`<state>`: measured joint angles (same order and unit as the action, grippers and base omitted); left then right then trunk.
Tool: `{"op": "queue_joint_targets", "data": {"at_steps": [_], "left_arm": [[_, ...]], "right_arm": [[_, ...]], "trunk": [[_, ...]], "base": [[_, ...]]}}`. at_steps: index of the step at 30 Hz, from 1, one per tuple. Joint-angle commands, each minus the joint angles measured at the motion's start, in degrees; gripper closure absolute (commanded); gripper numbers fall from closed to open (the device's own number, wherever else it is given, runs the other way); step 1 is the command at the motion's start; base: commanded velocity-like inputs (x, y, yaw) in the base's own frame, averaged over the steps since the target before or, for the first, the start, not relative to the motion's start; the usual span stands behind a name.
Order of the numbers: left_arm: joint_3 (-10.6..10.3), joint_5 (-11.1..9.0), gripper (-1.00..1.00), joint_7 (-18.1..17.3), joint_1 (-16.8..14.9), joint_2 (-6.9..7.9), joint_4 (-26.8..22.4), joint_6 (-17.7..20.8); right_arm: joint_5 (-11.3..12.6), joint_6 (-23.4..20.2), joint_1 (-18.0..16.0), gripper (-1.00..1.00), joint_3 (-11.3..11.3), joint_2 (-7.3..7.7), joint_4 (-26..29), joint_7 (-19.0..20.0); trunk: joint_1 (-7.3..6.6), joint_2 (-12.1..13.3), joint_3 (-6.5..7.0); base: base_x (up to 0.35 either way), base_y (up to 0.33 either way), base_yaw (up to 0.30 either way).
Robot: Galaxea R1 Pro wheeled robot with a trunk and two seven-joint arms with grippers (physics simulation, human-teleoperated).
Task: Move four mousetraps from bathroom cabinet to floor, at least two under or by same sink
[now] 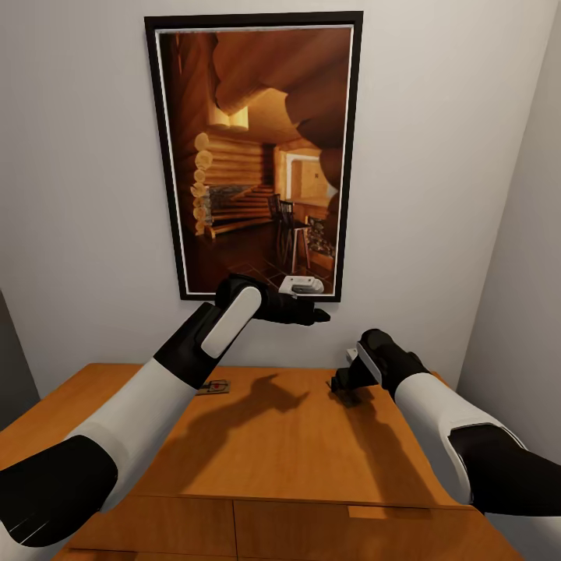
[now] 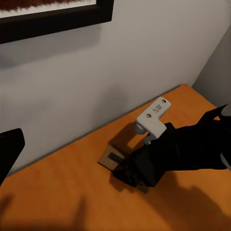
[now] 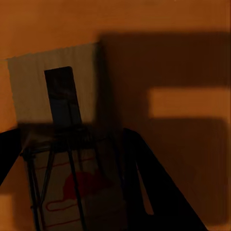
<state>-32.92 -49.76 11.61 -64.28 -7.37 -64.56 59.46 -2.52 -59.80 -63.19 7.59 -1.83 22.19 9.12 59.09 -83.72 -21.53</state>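
The right hand (image 1: 343, 382) is down on the cabinet (image 1: 273, 444) top at its back edge, straddling a mousetrap (image 3: 53, 144); the wrist view shows its fingers (image 3: 144, 192) spread to either side, not yet pinching. A 2nd trap (image 1: 214, 386) lies further left, near the wall. The left hand (image 1: 308, 312) hovers above; whether it is spread or pressed together cannot be told. Good practice here: centre the fingers over the plate's long edges, avoid the metal bar, then close gently before lifting.

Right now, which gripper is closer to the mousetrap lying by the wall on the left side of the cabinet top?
Left. The left gripper hangs above the cabinet, up and to the right of that mousetrap. The right gripper is down at the cabinet's right side, farther off.
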Motion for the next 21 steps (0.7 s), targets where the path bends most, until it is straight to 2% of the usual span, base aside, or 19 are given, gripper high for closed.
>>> {"op": "queue_joint_targets", "data": {"at_steps": [1,10,21], "left_arm": [[-0.04,-0.6,-1.0,0.6,-0.06,0.0,-0.04,0.13],[-0.04,-0.66,-1.0,0.6,-0.06,0.07,-0.04,0.13],[-0.04,-0.68,-1.0,0.6,-0.06,0.07,-0.02,0.13]], "right_arm": [[-1.31,-0.2,-0.01,1.0,0.31,0.09,-4.49,0.17],[-0.55,-0.2,-0.01,1.0,-0.08,1.76,5.49,0.19],[-0.63,-0.2,-0.01,1.0,-0.05,2.08,8.49,0.12]], "trunk": [[0.0,-0.03,-0.09],[0.0,-0.03,-0.09],[0.0,-0.03,-0.09]], "base": [[0.0,0.0,0.0],[0.0,0.0,0.0],[0.0,0.0,0.0]]}}
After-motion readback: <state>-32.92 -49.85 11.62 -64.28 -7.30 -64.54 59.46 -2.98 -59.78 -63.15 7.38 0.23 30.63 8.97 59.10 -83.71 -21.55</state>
